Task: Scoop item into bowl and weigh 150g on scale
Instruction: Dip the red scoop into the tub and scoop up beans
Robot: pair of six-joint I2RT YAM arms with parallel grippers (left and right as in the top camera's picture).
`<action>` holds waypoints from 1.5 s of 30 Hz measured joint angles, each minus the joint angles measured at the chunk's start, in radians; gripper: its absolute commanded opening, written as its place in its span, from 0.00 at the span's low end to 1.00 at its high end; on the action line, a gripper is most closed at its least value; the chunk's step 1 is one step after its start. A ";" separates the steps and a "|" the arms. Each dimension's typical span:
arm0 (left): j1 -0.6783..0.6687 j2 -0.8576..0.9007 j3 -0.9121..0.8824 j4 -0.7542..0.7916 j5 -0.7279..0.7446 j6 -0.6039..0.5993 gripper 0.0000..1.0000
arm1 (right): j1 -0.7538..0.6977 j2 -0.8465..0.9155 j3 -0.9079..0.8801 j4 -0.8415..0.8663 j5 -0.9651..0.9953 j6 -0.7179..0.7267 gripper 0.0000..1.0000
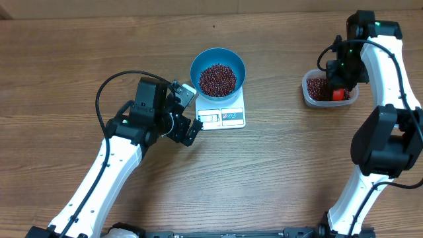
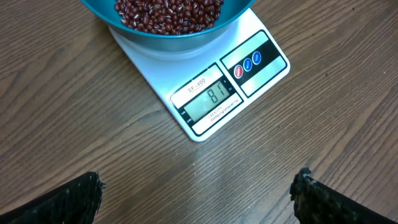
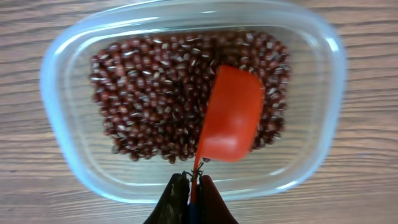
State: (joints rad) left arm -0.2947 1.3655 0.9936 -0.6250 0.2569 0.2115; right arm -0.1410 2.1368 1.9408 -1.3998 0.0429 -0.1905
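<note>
Beans [image 1: 217, 79] fill the bottom of the blue bowl [image 1: 218, 58], which rests on the white scale [image 1: 223, 118] just to the 12 o'clock side of the centre of the wooden surface [image 1: 277, 178]. The left fingers [image 1: 192, 131] are spread wide and empty at the scale's 9 o'clock edge. Out at 2 o'clock, the right fingers [image 1: 338, 91] hover over a clear tub [image 1: 308, 94] of more beans, clenched on a red scoop [image 1: 340, 94].

From the left wrist, the bowl overhangs the scale at 12 o'clock. The display [image 2: 208, 99] reads 81, and the two released fingertips show at 7 and 5 o'clock.

From the right wrist, the scoop lies in the tub on the beans, toward 3 o'clock. Its handle is pinched between the closed fingers at 6 o'clock.
</note>
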 measured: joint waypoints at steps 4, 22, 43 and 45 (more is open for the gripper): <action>0.000 0.000 0.000 0.000 0.000 0.000 1.00 | -0.008 0.002 0.000 -0.006 -0.092 0.000 0.04; 0.000 0.000 0.000 0.000 0.000 0.000 0.99 | -0.110 0.014 0.000 -0.003 -0.385 0.000 0.04; 0.000 0.000 0.000 0.000 0.000 0.000 1.00 | -0.235 0.015 -0.085 0.023 -0.584 -0.090 0.04; 0.000 0.000 0.000 0.000 0.000 0.000 1.00 | -0.256 0.015 -0.102 0.030 -0.621 -0.103 0.04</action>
State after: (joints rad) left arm -0.2947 1.3655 0.9936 -0.6250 0.2569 0.2115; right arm -0.3973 2.1517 1.8389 -1.3701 -0.5781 -0.2939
